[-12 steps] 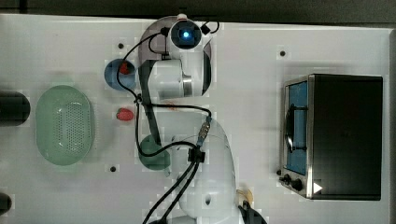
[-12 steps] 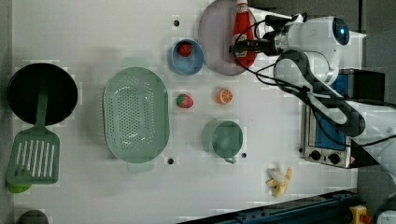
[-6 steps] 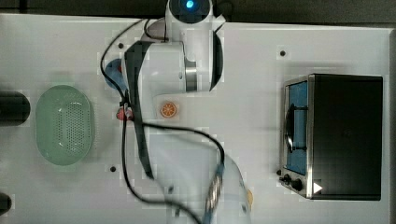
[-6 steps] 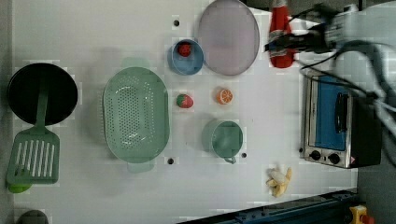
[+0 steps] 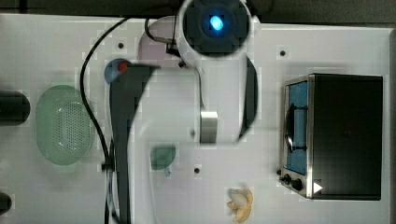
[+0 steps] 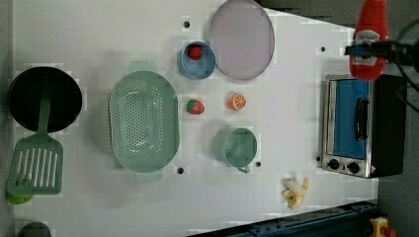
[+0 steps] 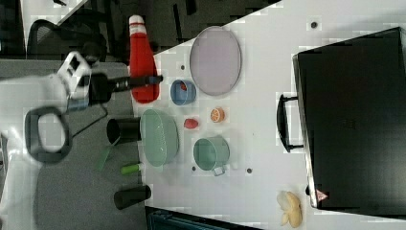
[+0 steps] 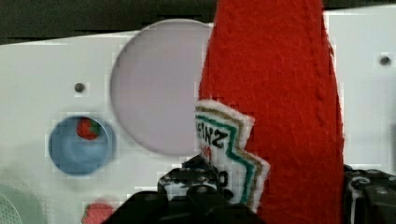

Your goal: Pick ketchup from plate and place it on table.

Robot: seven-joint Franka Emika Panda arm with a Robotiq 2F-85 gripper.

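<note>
The pick is done — the gripper (image 6: 368,48) is clamped round the ketchup (image 6: 366,42), holding it aloft. The plate (image 6: 241,39) lies bare below and aside of it; setting it down remains.

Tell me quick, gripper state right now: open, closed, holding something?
Gripper: closed on the ketchup, holding it in the air, clear of the plate.

The white arm (image 5: 187,116) covers the table (image 5: 327,46) between basket (image 5: 63,123) and oven (image 5: 336,135).
</note>
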